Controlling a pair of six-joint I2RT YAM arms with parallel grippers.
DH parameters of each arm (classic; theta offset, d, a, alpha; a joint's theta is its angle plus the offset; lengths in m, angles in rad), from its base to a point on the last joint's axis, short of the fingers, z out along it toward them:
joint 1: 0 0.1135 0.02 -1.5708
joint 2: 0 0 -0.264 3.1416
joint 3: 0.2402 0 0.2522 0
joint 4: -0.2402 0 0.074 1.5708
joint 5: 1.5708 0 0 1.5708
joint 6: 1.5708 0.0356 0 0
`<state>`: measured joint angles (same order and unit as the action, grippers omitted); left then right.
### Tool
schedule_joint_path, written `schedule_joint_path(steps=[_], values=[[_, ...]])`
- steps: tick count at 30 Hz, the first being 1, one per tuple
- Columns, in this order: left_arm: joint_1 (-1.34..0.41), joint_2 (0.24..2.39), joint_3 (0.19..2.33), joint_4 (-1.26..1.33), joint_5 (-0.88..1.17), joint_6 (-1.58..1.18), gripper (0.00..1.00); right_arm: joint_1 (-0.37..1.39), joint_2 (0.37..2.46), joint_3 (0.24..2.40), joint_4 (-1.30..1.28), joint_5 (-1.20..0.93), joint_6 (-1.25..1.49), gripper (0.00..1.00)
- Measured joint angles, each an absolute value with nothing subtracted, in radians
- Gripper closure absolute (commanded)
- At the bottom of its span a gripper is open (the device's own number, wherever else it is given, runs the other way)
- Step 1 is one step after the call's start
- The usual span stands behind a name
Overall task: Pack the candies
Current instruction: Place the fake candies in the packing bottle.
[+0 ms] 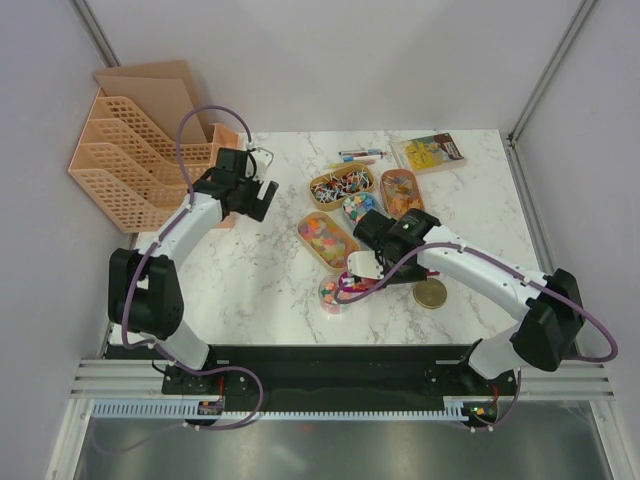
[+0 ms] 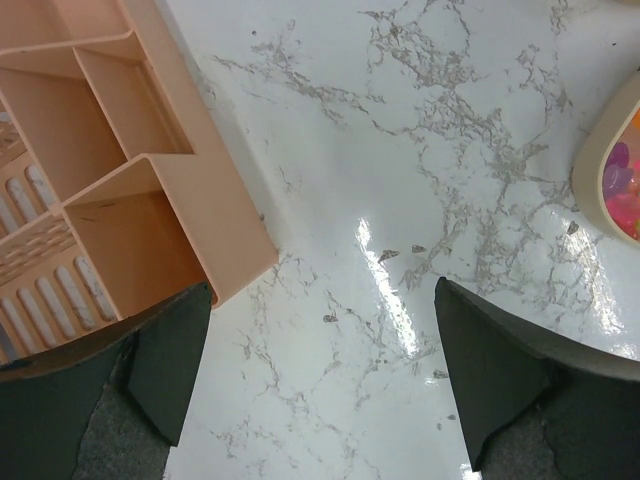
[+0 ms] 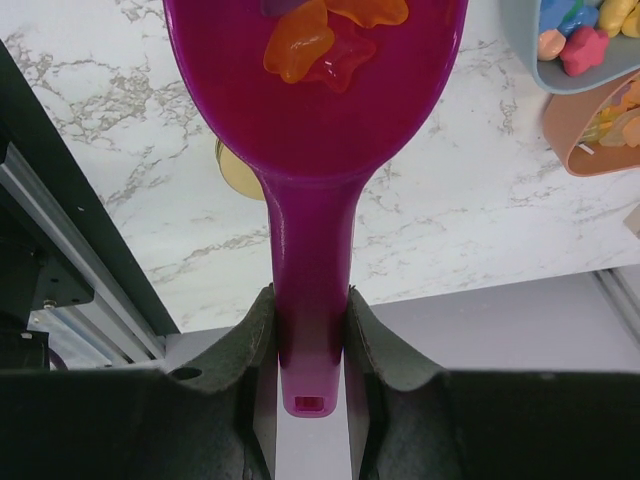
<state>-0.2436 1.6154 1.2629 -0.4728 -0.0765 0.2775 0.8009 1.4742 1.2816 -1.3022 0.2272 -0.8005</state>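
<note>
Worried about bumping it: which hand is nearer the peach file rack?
Left. The left hand hangs open just beside a corner of the peach file rack; the right hand, gripping the magenta scoop of candies, is far off to the rack's right.

Right wrist view: the top edge is cutting off the bowl of the magenta scoop [image 3: 315, 150] and some of the candies [image 3: 300, 45] lying in it.
Left wrist view: the right edge is cropping a candy tray [image 2: 592, 160]; the peach organizer [image 2: 150, 200] is running off the left edge.
Top view: the right arm [image 1: 470, 265] is hiding part of the round container [image 1: 330, 297].
</note>
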Motion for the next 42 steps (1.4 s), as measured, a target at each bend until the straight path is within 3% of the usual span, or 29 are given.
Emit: schedule_joint_path(steps=[16,28,42], values=[[-0.244,1.62,1.223,-0.451,-0.076,0.237,0.0,0.928,1.604,1.353,-1.336,0.41,-0.733,1.0],[-0.244,1.605,1.221,-0.414,-0.209,0.178,0.0,1.0,1.605,1.356,-1.343,0.541,-0.757,1.0],[-0.244,1.599,1.221,-0.409,-0.229,0.152,0.0,1.114,1.605,1.354,-1.343,0.697,-0.786,1.0]])
